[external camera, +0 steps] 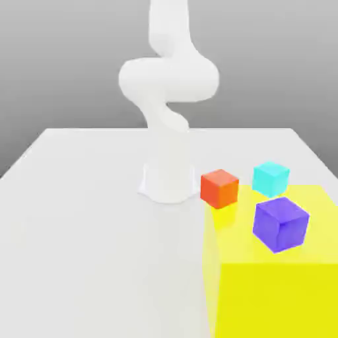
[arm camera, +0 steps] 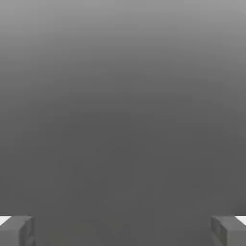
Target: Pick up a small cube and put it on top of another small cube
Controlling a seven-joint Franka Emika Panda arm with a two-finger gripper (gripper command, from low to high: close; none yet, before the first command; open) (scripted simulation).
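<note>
nothing is held yet: the fingers (arm camera: 123, 230) are spread wide on empty air. the small cube (external camera: 219, 188) rests on the yellow block's top, at its back left corner, left of the cyan cube (external camera: 270, 178). a descent over it is called for next.

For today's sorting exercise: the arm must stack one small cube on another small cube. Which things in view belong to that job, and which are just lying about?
Belongs to the job:
orange-red cube
cyan cube
gripper, fingers wide apart, holding nothing

Just lying about:
purple cube, the larger one
yellow block
white table
</note>
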